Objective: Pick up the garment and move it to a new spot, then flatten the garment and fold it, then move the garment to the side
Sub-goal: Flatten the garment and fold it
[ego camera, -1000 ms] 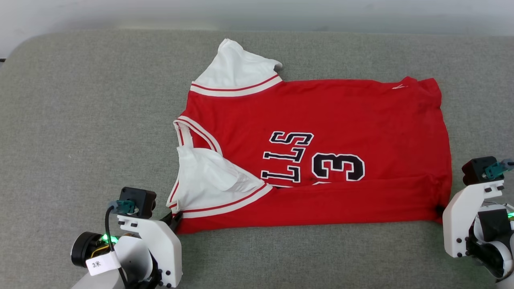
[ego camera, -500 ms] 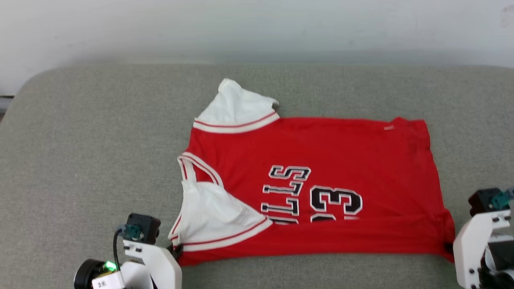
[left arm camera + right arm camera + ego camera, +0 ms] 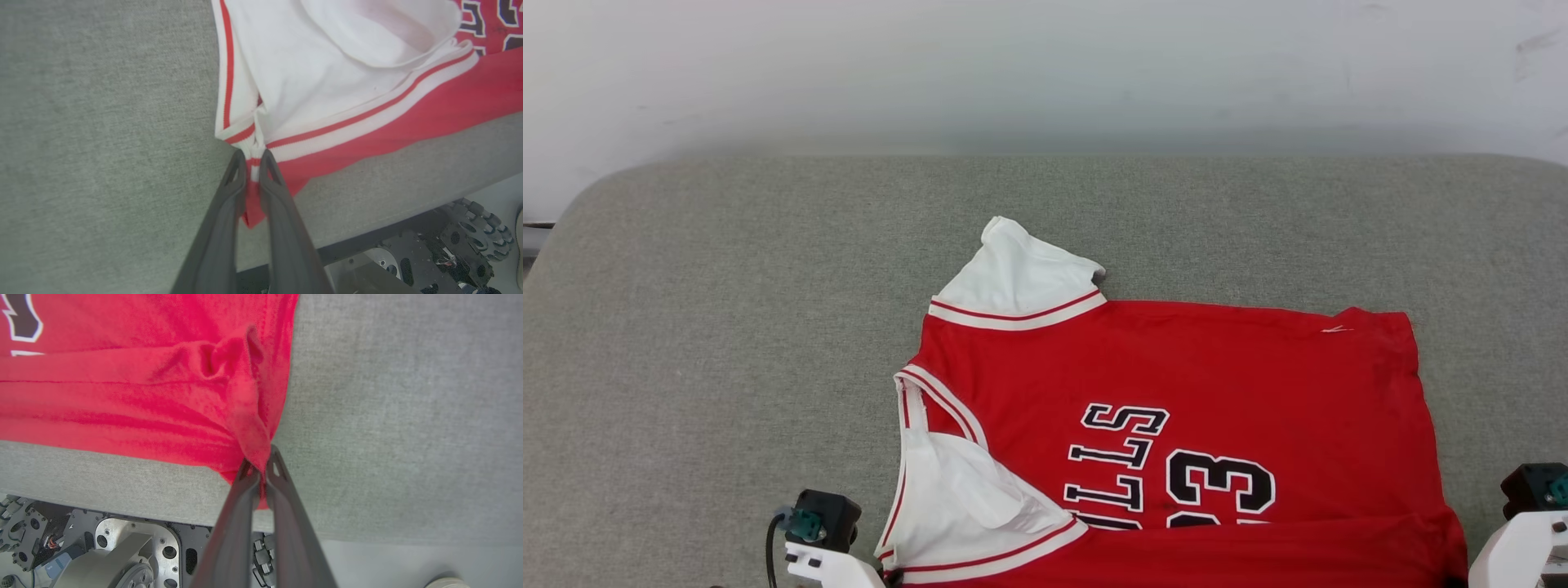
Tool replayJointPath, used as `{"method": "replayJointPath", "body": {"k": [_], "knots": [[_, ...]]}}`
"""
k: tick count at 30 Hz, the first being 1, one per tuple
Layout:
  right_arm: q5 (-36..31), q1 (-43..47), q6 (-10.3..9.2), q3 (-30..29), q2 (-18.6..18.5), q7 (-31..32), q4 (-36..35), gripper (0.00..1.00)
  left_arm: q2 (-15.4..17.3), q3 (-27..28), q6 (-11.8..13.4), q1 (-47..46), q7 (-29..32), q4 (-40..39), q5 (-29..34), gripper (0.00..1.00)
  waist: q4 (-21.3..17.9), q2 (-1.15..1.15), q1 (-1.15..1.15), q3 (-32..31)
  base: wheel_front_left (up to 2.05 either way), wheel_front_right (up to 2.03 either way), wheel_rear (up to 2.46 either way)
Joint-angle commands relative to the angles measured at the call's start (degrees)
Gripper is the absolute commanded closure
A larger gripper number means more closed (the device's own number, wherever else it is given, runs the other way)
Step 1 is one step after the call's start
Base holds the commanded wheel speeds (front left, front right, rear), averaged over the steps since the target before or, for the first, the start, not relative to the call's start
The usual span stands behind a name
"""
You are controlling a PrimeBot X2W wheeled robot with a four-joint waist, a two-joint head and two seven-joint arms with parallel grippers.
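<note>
The garment [image 3: 1176,367], a red jersey with white sleeves and dark numerals, lies spread on the grey table with its near edge at the bottom of the head view. My left gripper [image 3: 253,159] is shut on the garment [image 3: 327,81] where the striped trim of the near white sleeve meets the red corner. My right gripper [image 3: 260,465] is shut on the bunched red hem corner of the garment [image 3: 122,396], right at the table's near edge. The left wrist [image 3: 821,531] and the right wrist [image 3: 1531,514] sit at the lower corners of the head view.
The grey padded table [image 3: 727,327] runs back to a white wall [image 3: 1045,65], with bare fabric left of and behind the jersey. Below the table's near edge the robot's base [image 3: 122,547] and wheels [image 3: 470,241] are in sight.
The head camera has tilted up, showing more wall. Both grippers have drawn the garment toward the table's near edge. The right gripper has closed on the hem corner.
</note>
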Motion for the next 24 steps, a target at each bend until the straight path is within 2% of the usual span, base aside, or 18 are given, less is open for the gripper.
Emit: {"method": "replayJointPath", "body": {"k": [1,13,14,15,16,24], "knots": [[-0.5,0.7,-0.12,-0.7,0.5,-0.3,0.2,1.0,-0.1,-0.2,-0.1,0.3,0.2,0.5,0.0,1.0,-0.1,0.0,0.0,0.2,0.0,0.0,0.0],[-2.5,-1.4,-0.12,0.1,2.1,-3.4,3.8,1.0,-2.0,-1.3,-2.1,-1.6,-1.2,5.6,0.1,1.0,-0.7,0.0,0.0,1.5,0.0,0.0,0.0],[-2.8,-1.6,-0.12,0.2,2.0,-3.9,4.0,0.85,-2.1,-1.4,-2.2,-1.8,-1.5,5.9,0.3,0.72,-0.7,0.0,0.0,1.4,0.0,0.0,0.0],[-3.0,-1.8,-0.13,0.3,1.9,-4.5,4.1,0.26,-2.1,-1.5,-2.3,-1.9,-1.8,6.2,0.6,0.22,-0.6,0.0,0.0,1.3,0.0,0.0,0.0],[-3.1,-1.9,-0.12,0.3,1.9,-4.9,4.4,0.0,-2.2,-1.5,-2.3,-2.0,-2.0,6.5,0.7,0.0,-0.6,0.0,0.0,1.2,0.0,0.0,0.0],[-4.6,-2.3,-0.1,0.6,0.4,-6.7,2.2,0.0,-1.1,-0.1,-1.1,-2.6,-3.9,5.4,1.6,0.0,-1.4,0.0,0.0,-0.8,0.0,0.0,0.0]]}}
